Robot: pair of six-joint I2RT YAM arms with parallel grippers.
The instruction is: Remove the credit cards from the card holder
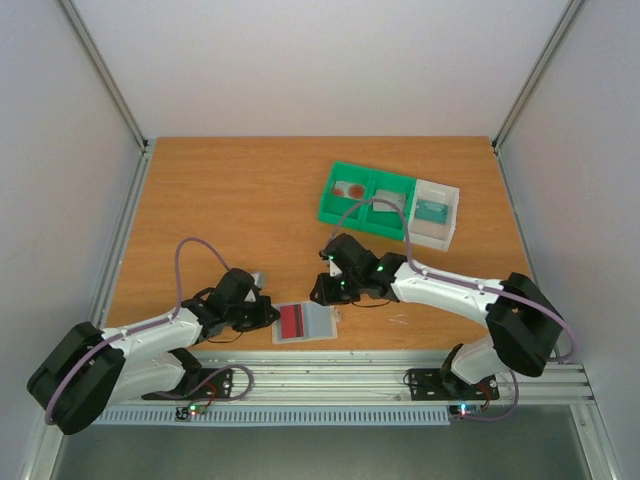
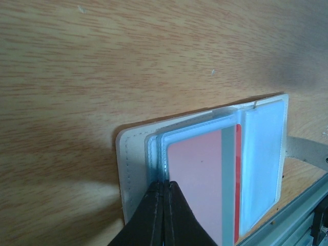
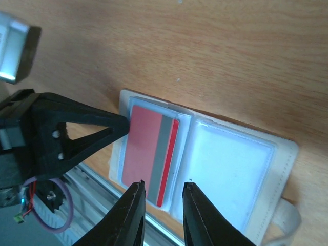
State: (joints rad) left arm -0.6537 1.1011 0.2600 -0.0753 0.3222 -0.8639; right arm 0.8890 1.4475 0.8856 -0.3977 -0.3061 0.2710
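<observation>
Left jaws pinch card holder (image 2: 261,164).

Matt, fine-grained finish seen on orange-brown wooden table top (image 2: 102,61), glossy smooth sheen on translucent grey-blue plastic card holder (image 3: 230,164), red grey-striped card (image 3: 146,154) smooth and duller.

1. The worktop (image 1: 240,190) was orange-brown with a wood-grain pattern.
2. The card holder (image 3: 230,159) was translucent pale blue-white, edged in stitched cream.
3. The card (image 3: 148,154) inside the card holder was red with a grey stripe.
4. The left tool (image 2: 164,183) and right tool (image 3: 163,185) were black.
5. Beyond the card holder, the bin (image 1: 360,218) was bright green and the tray (image 1: 430,238) white, with a teal card (image 1: 432,210) in it.
</observation>
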